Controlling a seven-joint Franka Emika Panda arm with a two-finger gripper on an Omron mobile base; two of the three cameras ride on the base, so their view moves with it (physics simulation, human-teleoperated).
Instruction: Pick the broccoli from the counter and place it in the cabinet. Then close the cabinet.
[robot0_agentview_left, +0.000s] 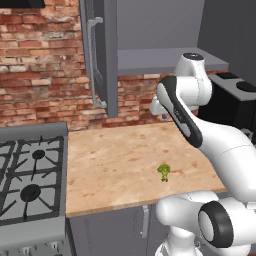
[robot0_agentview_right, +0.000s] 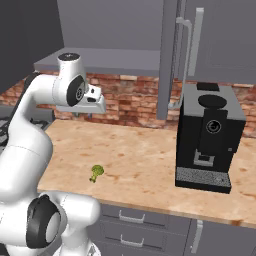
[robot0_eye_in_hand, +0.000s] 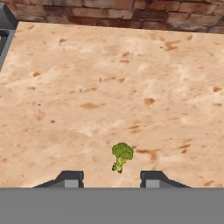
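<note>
The broccoli (robot0_agentview_left: 164, 172) (robot0_agentview_right: 96, 172) is a tiny yellow-green floret lying alone on the tan counter (robot0_agentview_left: 115, 155) (robot0_agentview_right: 145, 155), near its front edge. In the hand view the broccoli (robot0_eye_in_hand: 121, 155) lies just beyond the gap between the two dark fingertips. My gripper (robot0_eye_in_hand: 110, 179) is open and holds nothing; it hangs well above the worktop, back toward the brick wall. The dark grey cabinet (robot0_agentview_left: 102, 55) (robot0_agentview_right: 172, 55) stands open above the counter, its doors swung out and its grey shelf (robot0_agentview_left: 160, 61) bare.
A black-grated gas stove (robot0_agentview_left: 30, 175) adjoins the counter on the left. A black coffee machine (robot0_agentview_right: 207, 135) stands on the counter's right part. Grey cupboard fronts (robot0_agentview_right: 150, 225) run below. The brick wall (robot0_agentview_left: 40, 65) backs the worktop.
</note>
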